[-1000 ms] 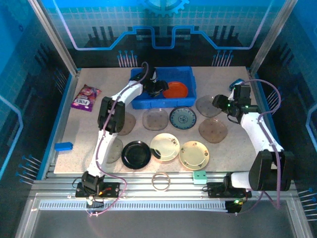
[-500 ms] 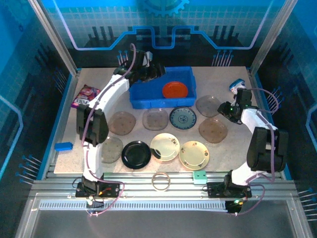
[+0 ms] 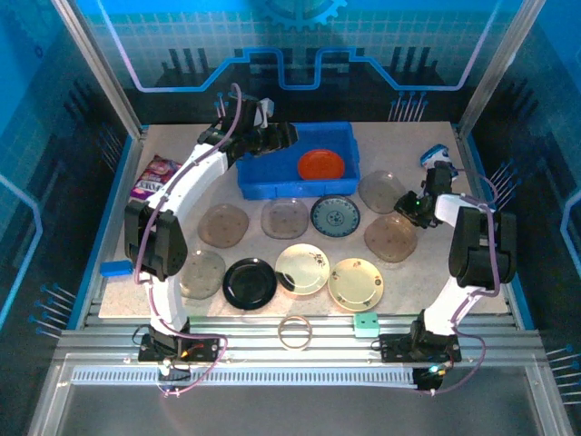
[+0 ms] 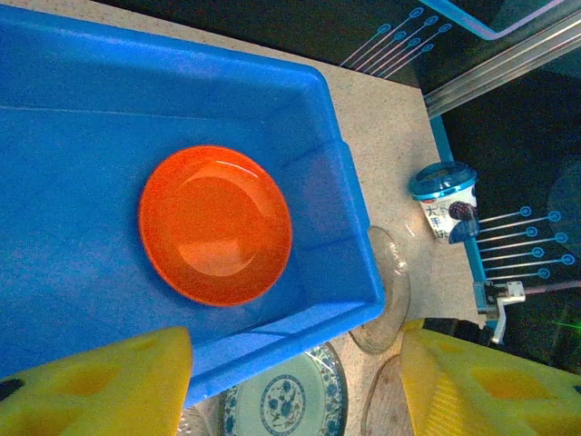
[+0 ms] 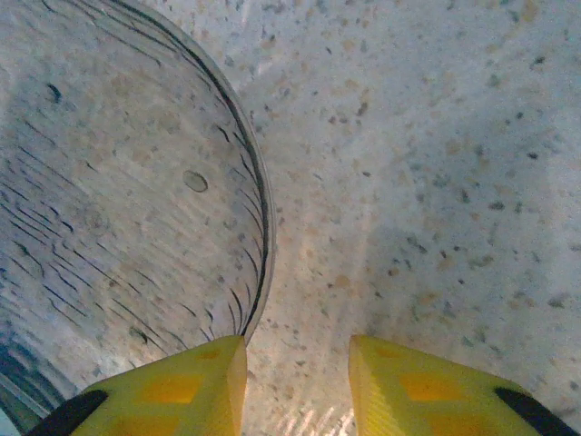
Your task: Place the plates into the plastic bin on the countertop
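Only the orange plate [image 3: 321, 164] is in the blue plastic bin [image 3: 261, 187], lying flat on the floor toward the bin's right end. The left gripper [image 4: 295, 343] hangs over the back left part of the bin, yellow fingers spread wide with nothing between them, just bin underneath. The other plates are all out on the countertop [image 3: 136, 241] in front of the bin: the blue patterned plate [image 3: 335, 216], the black plate [image 3: 250, 282], two speckled cream plates [image 3: 302, 268] and a bunch of smoky see-through ones. The right gripper [image 5: 295, 354] is down low at the rim of one clear plate [image 5: 109, 182] over on the right side. Its fingers are only a little apart, with bare countertop showing in the gap. The rim runs right up to one fingertip, but it's hard to say if it's actually touching.
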